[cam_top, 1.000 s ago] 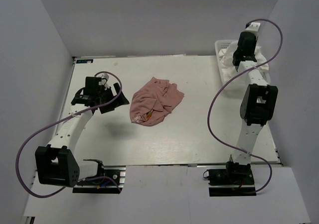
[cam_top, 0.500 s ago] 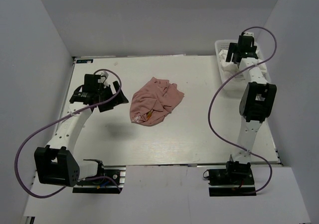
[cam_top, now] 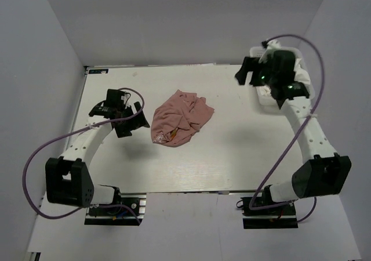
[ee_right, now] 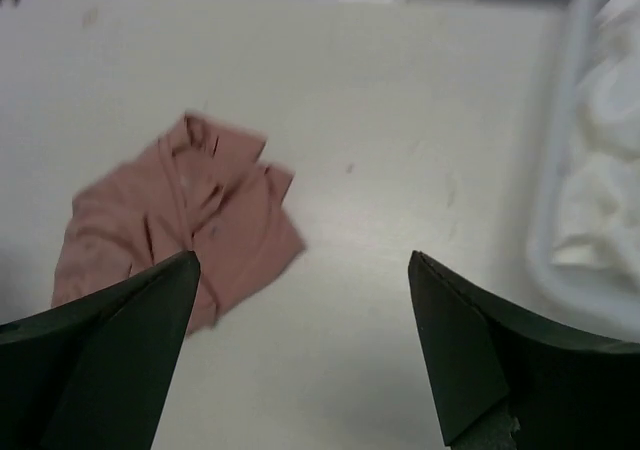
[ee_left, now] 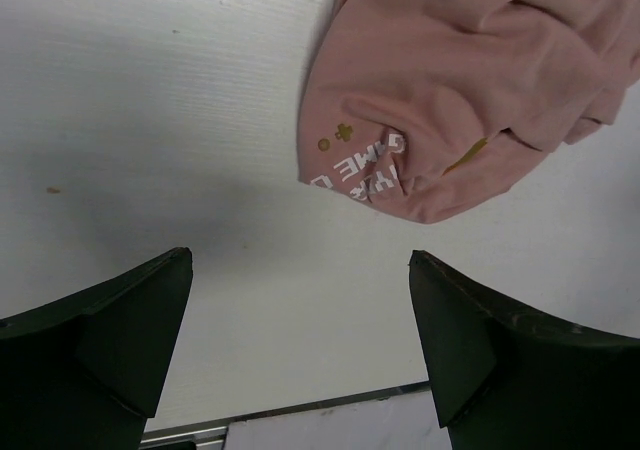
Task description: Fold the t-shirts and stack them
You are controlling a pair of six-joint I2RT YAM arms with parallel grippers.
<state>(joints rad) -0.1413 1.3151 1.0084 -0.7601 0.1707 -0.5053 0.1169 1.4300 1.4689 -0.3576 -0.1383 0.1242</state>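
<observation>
Pink t-shirt is lying crumpled midway across the table, with left gripper hovering spread beside it and right gripper hanging spread near the far-right-corner basket

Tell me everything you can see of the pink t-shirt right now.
The pink t-shirt is soft, dusty-pink cloth, crumpled into a loose, creased heap, neither spread flat nor folded. At its edge nearest the arms, small gold-brown marks and white lettering show, partly swallowed by folds. It lies near the middle of the white table, slightly left of centre. Only the table touches it; nothing holds it.
</observation>
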